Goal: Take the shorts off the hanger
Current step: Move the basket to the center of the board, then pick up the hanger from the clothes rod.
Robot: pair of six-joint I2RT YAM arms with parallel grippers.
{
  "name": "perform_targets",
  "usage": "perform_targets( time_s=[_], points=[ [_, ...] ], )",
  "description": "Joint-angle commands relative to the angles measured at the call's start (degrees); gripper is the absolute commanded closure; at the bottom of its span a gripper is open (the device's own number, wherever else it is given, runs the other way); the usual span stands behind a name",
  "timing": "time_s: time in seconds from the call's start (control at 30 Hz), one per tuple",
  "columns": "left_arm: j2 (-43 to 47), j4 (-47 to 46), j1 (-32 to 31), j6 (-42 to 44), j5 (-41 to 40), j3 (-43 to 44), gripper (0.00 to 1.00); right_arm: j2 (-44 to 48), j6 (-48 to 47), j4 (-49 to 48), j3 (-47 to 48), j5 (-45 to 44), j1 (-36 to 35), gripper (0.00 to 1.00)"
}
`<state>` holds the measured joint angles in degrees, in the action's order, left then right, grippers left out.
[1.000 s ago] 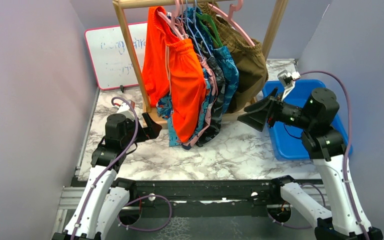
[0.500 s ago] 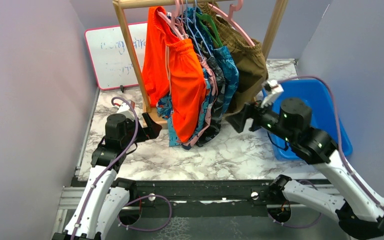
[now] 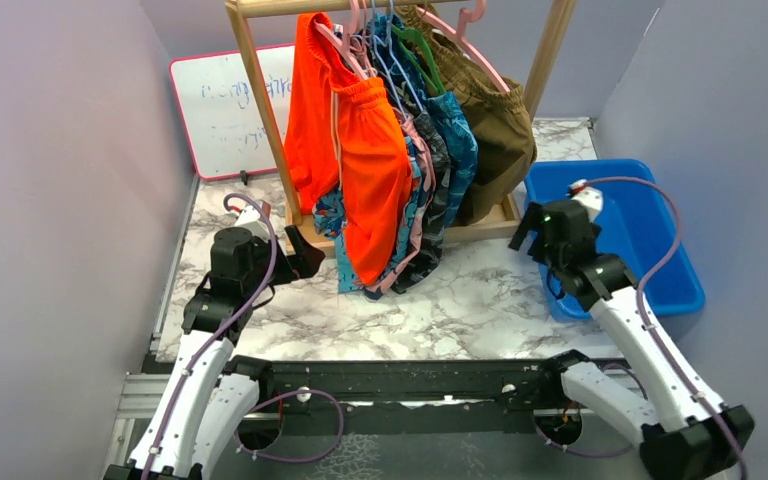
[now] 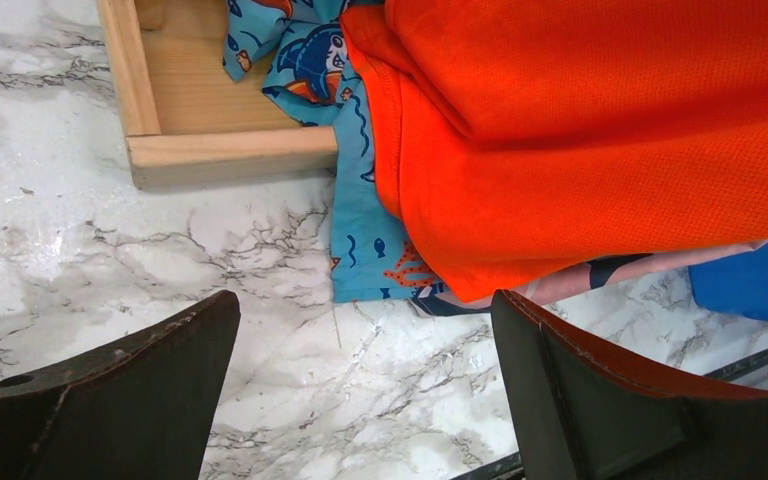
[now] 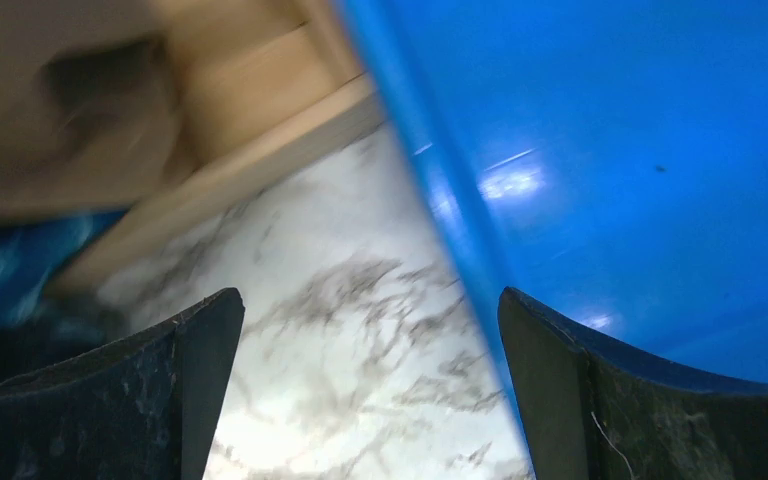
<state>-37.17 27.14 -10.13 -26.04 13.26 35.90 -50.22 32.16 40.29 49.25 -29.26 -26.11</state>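
Note:
Several pairs of shorts hang on hangers from a wooden rack point(image 3: 248, 100): plain orange shorts point(image 3: 360, 160) in front, blue cartoon-print shorts point(image 3: 332, 218) behind, teal-blue patterned shorts point(image 3: 457, 140) and brown shorts point(image 3: 495, 130) to the right. The orange shorts point(image 4: 580, 150) and the cartoon-print shorts point(image 4: 360, 220) fill the top of the left wrist view. My left gripper point(image 3: 305, 262) is open and empty, low by the rack's base, left of the shorts. My right gripper point(image 3: 525, 228) is open and empty, low between the rack base and the bin.
A blue bin point(image 3: 650, 250) sits at the right; its wall point(image 5: 440, 200) shows in the right wrist view beside the rack's wooden base point(image 5: 260, 160). A whiteboard point(image 3: 222, 105) leans at the back left. Purple walls close both sides.
My right arm has swung down and back from near the hanging shorts, and its gripper now sits low by the bin's left edge. The left arm has not moved.

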Motion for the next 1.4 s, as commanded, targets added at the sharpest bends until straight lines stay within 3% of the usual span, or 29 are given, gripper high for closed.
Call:
perform_targets(
  time_s=[0.0,0.3,0.6,0.8,0.87,0.93,1.03,1.17,1.2,1.37],
  points=[
    [-0.17,-1.13,0.29,0.67,2.23,1.1,0.01,-2.95,-8.97,-11.55,-1.77,20.81,18.52,0.01],
    [-0.18,-1.25,0.29,0.67,2.25,1.1,0.01,-18.2,-16.06,-13.66,1.96,34.66,21.01,0.0],
    [-0.72,-1.26,0.29,0.81,2.42,1.1,0.01,-15.98,-22.64,-14.56,1.84,45.56,21.01,0.06],
    [-0.57,-1.26,0.33,0.75,2.5,1.11,0.01,-10.58,-16.91,-7.6,6.35,30.44,21.01,0.0],
    [-0.44,-1.25,0.29,0.74,2.29,1.1,0.01,-6.32,-16.95,-6.5,7.86,30.83,21.01,0.0],
    [-0.38,-1.22,0.31,0.78,2.13,1.15,0.01,-1.64,-17.37,-5.94,8.93,37.01,21.01,0.01],
    [-0.12,-1.27,0.3,0.7,2.06,1.19,0.01,4.81,-16.51,-7.9,8.09,58.42,21.01,0.06],
    [0.38,-1.3,0.32,0.62,1.78,1.1,0.01,8.08,-7.35,-16.31,2.85,83.28,20.63,0.18],
    [0.35,-1.27,0.29,0.56,1.72,1.1,0.01,7.92,-6.74,-17.01,2.21,85.62,19.8,0.2],
    [0.01,-1.34,0.29,0.48,1.77,1.1,0.01,4.61,-10.11,-12.32,8.41,79.5,8.77,0.21]
  ],
)
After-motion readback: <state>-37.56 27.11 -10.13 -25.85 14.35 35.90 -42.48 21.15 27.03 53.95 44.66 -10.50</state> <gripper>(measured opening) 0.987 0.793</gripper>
